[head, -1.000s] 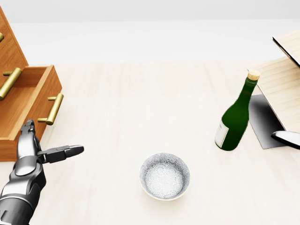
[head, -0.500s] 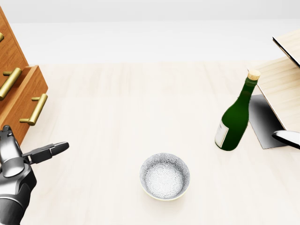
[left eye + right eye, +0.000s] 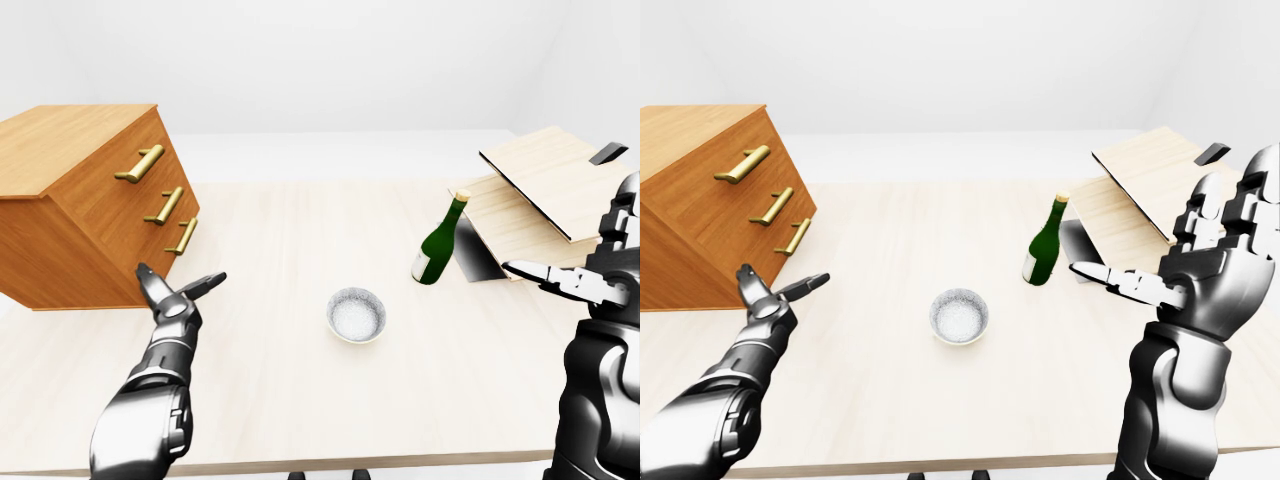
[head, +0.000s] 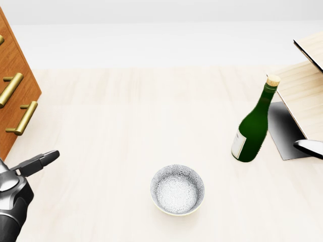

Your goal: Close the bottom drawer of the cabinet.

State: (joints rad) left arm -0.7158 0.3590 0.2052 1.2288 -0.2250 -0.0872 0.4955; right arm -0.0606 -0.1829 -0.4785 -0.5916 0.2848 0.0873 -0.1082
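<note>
The wooden cabinet (image 3: pixel 80 200) stands at the left of the table with three brass handles. Its bottom drawer (image 3: pixel 178 246) sits flush with the cabinet face, its handle (image 3: pixel 182 236) lowest of the three. My left hand (image 3: pixel 178 290) is open, fingers spread, at the cabinet's lower front corner, up against the bottom drawer's front. In the head view only its fingertip (image 4: pixel 48 156) and wrist show at the bottom left. My right hand (image 3: pixel 1200 265) is open and empty at the right, raised above the table.
A patterned bowl (image 4: pixel 177 189) sits mid-table. A green corked bottle (image 4: pixel 254 125) stands upright to its right. Light wooden boards (image 3: pixel 545 185) lean at the right over a dark plate (image 4: pixel 285 128).
The bottom drawer slid left into the cabinet from half open to flush. My left hand followed it leftward and stays open.
</note>
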